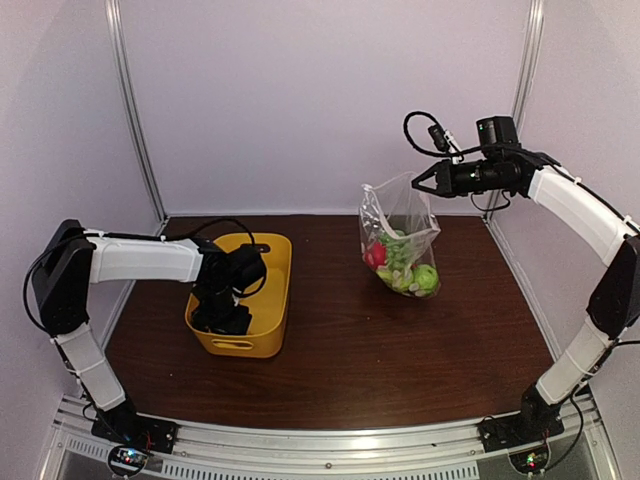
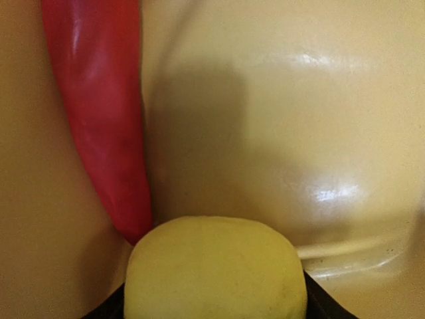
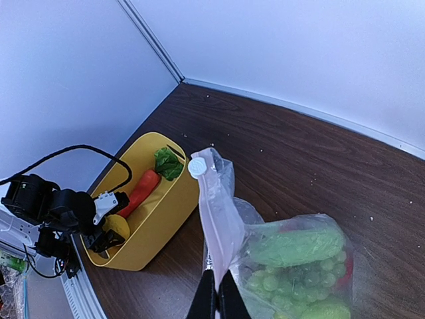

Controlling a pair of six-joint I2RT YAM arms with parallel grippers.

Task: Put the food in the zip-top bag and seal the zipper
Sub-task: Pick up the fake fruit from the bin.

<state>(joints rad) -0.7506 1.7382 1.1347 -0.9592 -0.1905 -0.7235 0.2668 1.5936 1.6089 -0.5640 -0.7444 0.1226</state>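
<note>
- The right gripper [image 1: 420, 183] is raised over the counter's [image 1: 400, 350] back right corner; its jaws are pinched narrow on the top edge of the zip-top bag [image 1: 398, 235], which hangs below it
- In the right wrist view the zipper [image 3: 211, 219] runs up from the clamped fingers [image 3: 207, 300] to a white slider tab [image 3: 197, 167] at the far end of the mouth
- The bag hangs toward the back right of the counter, well apart from the yellow basket [image 1: 275, 270]; whether its bottom touches the wood I cannot tell
- Food already inside the bag: a cucumber [image 3: 295, 244] lying across, grapes [image 3: 279, 282] beneath it, a green apple [image 1: 426, 278] at the lowest corner, and a red apple [image 1: 375, 254] on the side facing the basket
- The basket sits toward the left edge of the counter, about midway between front and back; the left gripper [image 1: 222, 315] reaches down into it at its front end
- The left claw holds the lemon [image 2: 216, 269]; the black fingers show at both flanks of the fruit, pressed against it; whether it is off the basket floor I cannot tell
- A carrot [image 2: 106, 119] lies along the basket floor just beside the lemon, its tip nearly touching it; its green leafy top [image 3: 167, 163] points to the basket's back end
</note>
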